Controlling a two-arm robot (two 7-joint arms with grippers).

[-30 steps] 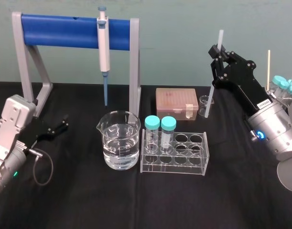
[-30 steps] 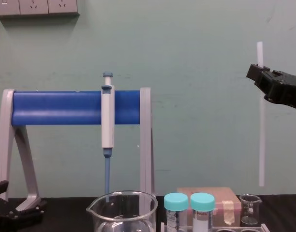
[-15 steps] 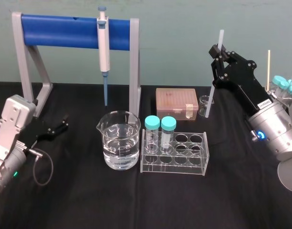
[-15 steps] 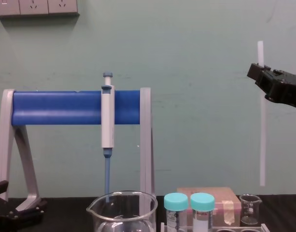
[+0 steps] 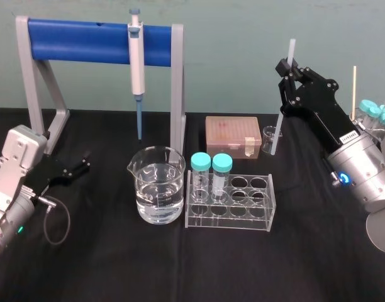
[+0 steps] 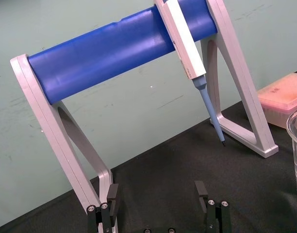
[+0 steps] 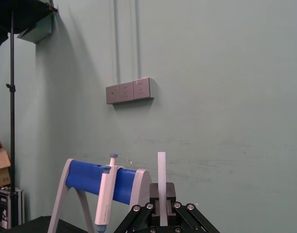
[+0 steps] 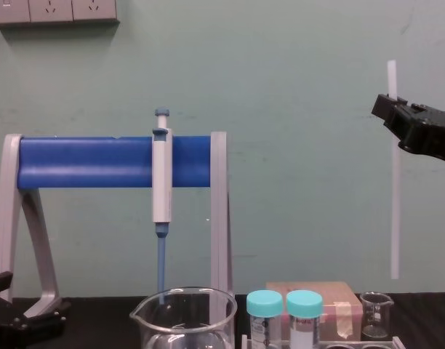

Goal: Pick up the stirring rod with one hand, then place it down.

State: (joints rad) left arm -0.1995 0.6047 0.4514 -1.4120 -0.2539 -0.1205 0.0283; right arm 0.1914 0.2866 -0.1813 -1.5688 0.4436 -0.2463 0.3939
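Note:
The stirring rod point(image 5: 280, 126) is a thin white translucent stick, held upright well above the table at the right. My right gripper point(image 5: 285, 70) is shut on it near its upper end. In the chest view the stirring rod point(image 8: 395, 211) hangs straight down, its lower tip a little above a small glass beaker point(image 8: 376, 315), and the right gripper point(image 8: 392, 113) clamps it. The right wrist view shows the stirring rod point(image 7: 161, 184) rising between the shut jaws. My left gripper point(image 5: 84, 163) rests low at the table's left, open and holding nothing, next to the stand's foot.
A grey stand with a blue bar point(image 5: 92, 41) carries a white-and-blue pipette point(image 5: 136, 63). A beaker of water point(image 5: 158, 192), a clear tube rack point(image 5: 231, 204) with two capped tubes, a pink tip box point(image 5: 231, 135) and the small beaker point(image 5: 268, 133) occupy the middle. Capped tubes point(image 5: 373, 113) stand far right.
The right gripper and the rod have barely moved; the left arm has not moved.

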